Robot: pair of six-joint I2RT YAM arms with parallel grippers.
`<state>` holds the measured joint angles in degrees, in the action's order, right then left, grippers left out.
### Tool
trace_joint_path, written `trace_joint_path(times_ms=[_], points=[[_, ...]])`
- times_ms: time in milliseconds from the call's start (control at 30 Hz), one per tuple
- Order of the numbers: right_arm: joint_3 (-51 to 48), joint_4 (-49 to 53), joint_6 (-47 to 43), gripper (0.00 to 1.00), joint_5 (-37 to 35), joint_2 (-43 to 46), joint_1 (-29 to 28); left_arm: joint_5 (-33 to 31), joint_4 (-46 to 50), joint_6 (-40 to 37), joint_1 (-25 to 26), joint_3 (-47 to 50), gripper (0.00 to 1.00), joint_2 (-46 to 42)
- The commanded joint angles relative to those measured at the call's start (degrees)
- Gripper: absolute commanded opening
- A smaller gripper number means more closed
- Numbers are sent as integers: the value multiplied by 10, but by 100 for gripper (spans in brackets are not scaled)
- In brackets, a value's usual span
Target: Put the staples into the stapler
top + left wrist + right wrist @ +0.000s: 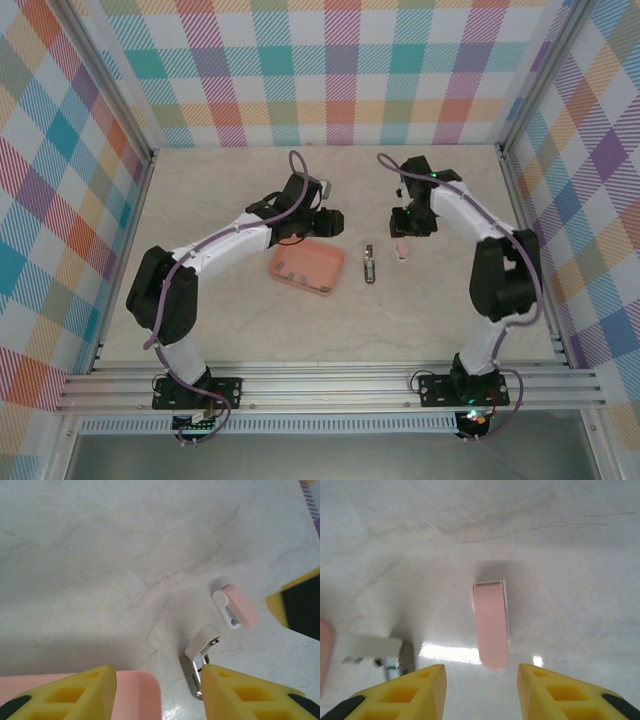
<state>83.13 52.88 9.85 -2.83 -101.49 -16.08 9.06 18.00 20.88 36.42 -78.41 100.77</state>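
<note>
The stapler lies open on the table. Its metal-and-white body (369,264) (202,645) (370,647) lies beside the salmon-pink tray (320,260) (135,695). A separate small pink-and-white stapler (402,250) (240,605) (491,625) lies flat to the right of the body. Tiny dark staples (296,273) lie in the tray. My left gripper (335,222) (159,680) hangs open over the tray's far right corner, with the stapler body just off its right finger. My right gripper (402,232) (481,672) is open just above the pink-and-white stapler, with nothing between its fingers.
Checked walls stand on three sides of the pale marble table (230,320). An aluminium rail (330,385) runs along the near edge by the arm bases. There is bare tabletop behind and in front of the tray.
</note>
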Motion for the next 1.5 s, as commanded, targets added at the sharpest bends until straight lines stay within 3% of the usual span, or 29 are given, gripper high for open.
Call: trace_joint_path(times_ms=[0, 300, 667, 933, 1467], points=[[-41, 17, 42, 42, 23, 55, 3, 46, 17, -17, -4, -30, 48, 26], [-235, -113, 202, 41, 147, 218, 2, 118, 38, -29, 0, -103, 47, 104], [-442, -311, 404, 38, 201, 326, -8, 187, 56, -28, 15, -199, 45, 203], [-503, -407, 474, 38, 214, 309, -34, 209, 56, -30, 25, -226, 44, 240], [-503, -532, 526, 35, 233, 187, -59, 232, 34, -35, 32, -239, 43, 275]])
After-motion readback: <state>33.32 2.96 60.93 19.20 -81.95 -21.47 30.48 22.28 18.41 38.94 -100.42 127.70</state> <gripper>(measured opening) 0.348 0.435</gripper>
